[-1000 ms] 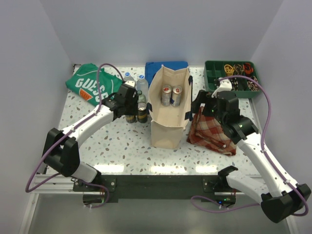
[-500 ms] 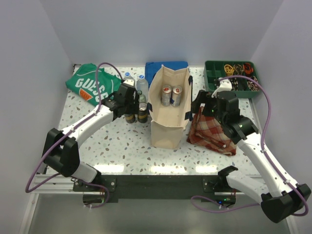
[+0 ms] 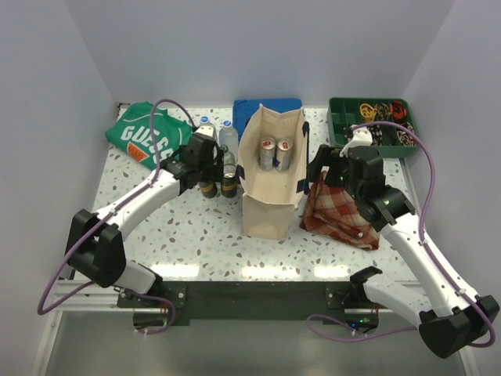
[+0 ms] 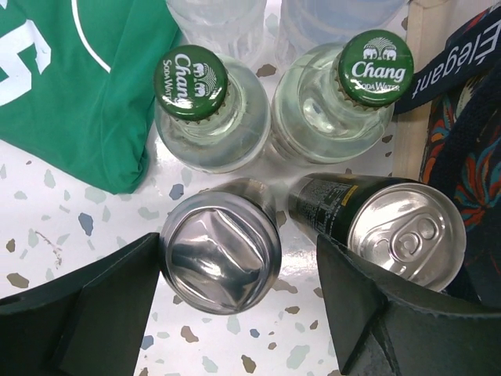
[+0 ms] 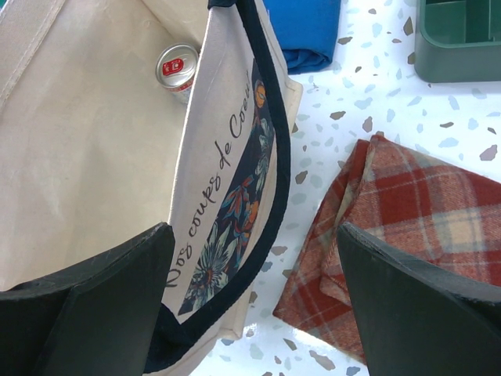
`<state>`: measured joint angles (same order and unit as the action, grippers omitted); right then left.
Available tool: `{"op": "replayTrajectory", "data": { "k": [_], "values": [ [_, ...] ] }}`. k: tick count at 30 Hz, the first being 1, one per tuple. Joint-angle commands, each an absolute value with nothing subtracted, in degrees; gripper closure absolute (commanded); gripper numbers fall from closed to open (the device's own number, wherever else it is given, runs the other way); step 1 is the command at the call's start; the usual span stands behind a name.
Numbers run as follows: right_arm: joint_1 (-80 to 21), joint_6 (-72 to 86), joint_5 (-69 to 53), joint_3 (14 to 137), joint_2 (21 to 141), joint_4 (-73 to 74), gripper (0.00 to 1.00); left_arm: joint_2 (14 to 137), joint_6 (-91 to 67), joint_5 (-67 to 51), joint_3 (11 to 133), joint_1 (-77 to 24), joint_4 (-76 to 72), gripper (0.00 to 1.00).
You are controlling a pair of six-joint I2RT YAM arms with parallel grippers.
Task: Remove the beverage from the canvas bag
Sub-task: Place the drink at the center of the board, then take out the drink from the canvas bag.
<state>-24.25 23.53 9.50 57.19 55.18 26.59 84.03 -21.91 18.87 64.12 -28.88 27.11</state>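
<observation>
The cream canvas bag (image 3: 270,188) stands upright mid-table with two red-topped beverage cans (image 3: 275,153) inside; one can (image 5: 177,69) shows in the right wrist view. My right gripper (image 5: 254,231) is open beside the bag's right side, its left finger over the navy handle (image 5: 274,157). My left gripper (image 3: 211,166) hangs left of the bag, open. A dented silver can (image 4: 221,257) stands on the table between its fingers, close to the left finger (image 4: 117,298) with a gap to the other. A dark can (image 4: 403,233) stands beside the right finger.
Two green-capped soda bottles (image 4: 192,82) and clear water bottles (image 3: 227,135) stand behind the cans. A green shirt (image 3: 145,135) lies far left, a folded blue cloth (image 3: 266,106) behind the bag, a red plaid cloth (image 3: 340,207) to its right, and a green tray (image 3: 372,125) far right.
My left gripper's jaws have spread apart around the dented can and the arm has eased slightly left. The right arm has not moved.
</observation>
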Motion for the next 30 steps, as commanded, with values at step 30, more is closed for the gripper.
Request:
{"op": "replayTrajectory", "data": {
  "k": [30],
  "values": [
    [-24.17, 23.91, 9.49, 57.30, 54.32, 25.75, 0.11, 70.14, -18.72, 13.20, 69.52, -28.56, 25.32, 0.16]
  ]
}}
